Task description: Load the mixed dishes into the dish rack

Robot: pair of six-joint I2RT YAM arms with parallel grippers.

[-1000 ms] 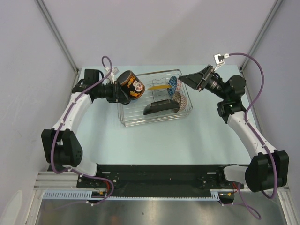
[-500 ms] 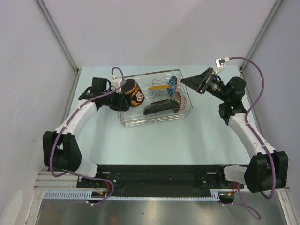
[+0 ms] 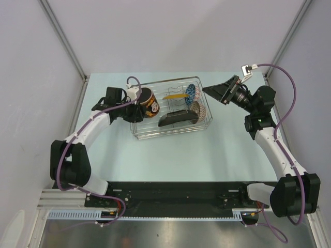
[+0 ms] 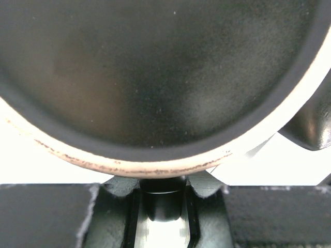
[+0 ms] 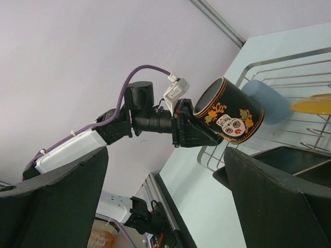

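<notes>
- Between left gripper (image 3: 138, 98) jaws: skull-printed mug (image 3: 149, 103) pinched, long axis tilted sideways; dish rack (image 3: 170, 134) below.
- Well apart from mug: right gripper (image 3: 220, 92), jaws spread wide, empty.

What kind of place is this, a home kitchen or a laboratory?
Probably a robot test cell, not a kitchen: two arms bolted to a table, plain white walls with metal posts, a dish rack.
</notes>
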